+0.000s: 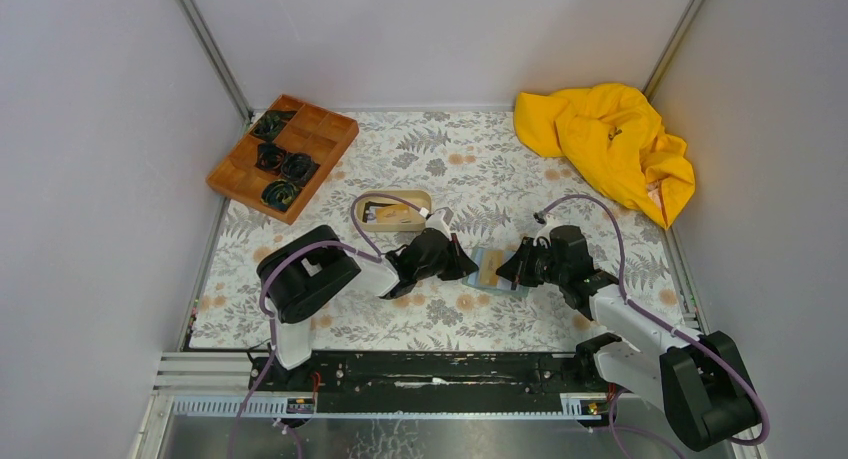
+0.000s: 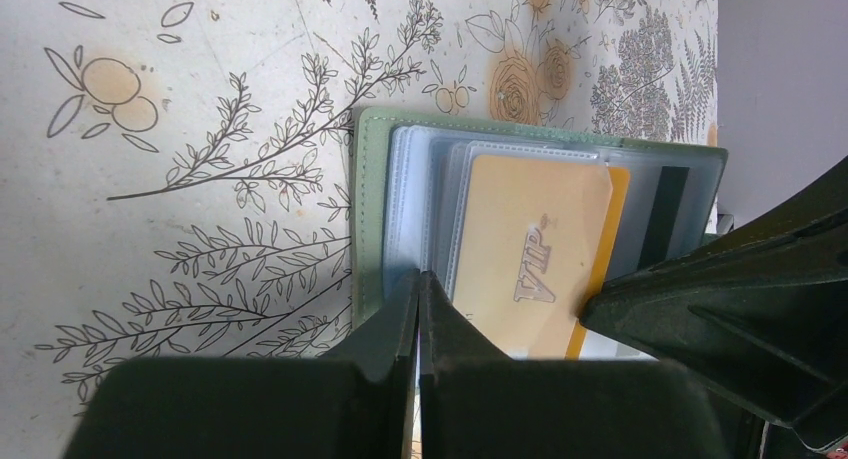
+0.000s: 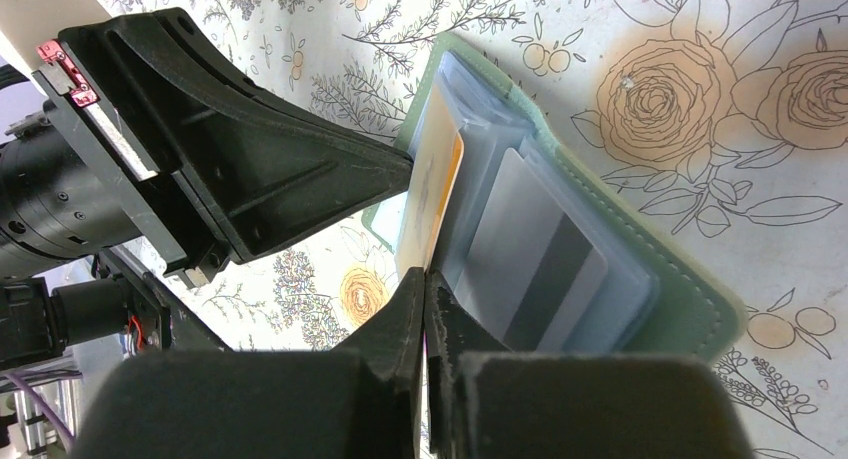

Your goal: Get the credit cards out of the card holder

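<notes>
**Right jaws are pinching the card (image 2: 520, 239); left jaws are pinning the holder (image 2: 366, 209).**
Holder is lying at desk (image 1: 450, 159) centre, 3 o'clock from the pressed-together left jaws and 9 o'clock from the right jaws. The card's long axis is running roughly 12-to-6.

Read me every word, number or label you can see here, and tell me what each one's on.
"VIP": embossed on the tan-orange card in the card holder.
Small tag on the yellow cloth: too small to read.
Grey striped card: no text shows.
</notes>
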Motion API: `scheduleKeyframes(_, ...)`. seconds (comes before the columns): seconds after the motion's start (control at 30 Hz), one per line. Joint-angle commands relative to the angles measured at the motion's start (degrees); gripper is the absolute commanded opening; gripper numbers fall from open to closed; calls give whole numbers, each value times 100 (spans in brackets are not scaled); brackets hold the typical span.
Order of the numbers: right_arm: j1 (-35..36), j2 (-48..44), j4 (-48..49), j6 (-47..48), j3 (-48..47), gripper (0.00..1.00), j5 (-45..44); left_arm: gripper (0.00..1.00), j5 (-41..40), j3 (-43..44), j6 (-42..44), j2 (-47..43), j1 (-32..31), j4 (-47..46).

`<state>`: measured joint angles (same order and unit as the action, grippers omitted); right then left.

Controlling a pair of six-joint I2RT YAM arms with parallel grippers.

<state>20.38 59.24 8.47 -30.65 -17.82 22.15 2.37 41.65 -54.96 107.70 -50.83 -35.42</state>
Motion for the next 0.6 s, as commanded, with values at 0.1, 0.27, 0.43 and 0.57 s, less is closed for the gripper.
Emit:
scheduleKeyframes(0.1, -34, -46, 167, 49, -248, 0, 138, 0, -267, -216, 146, 271, 86, 669)
scheduleKeyframes(0.27, -65, -198, 10, 65, -306, 0, 50, 0, -270, -215, 136, 292, 119, 672)
scheduleKeyframes(0.43, -198, -488, -308, 132, -353, 0, -119, 0, -267, -356, 109, 244, 340, 611)
scheduleKeyframes(0.57, -324, -728, -518, 169, -384, 0, -150, 0, -448, -437, 231, 42, 442, 786)
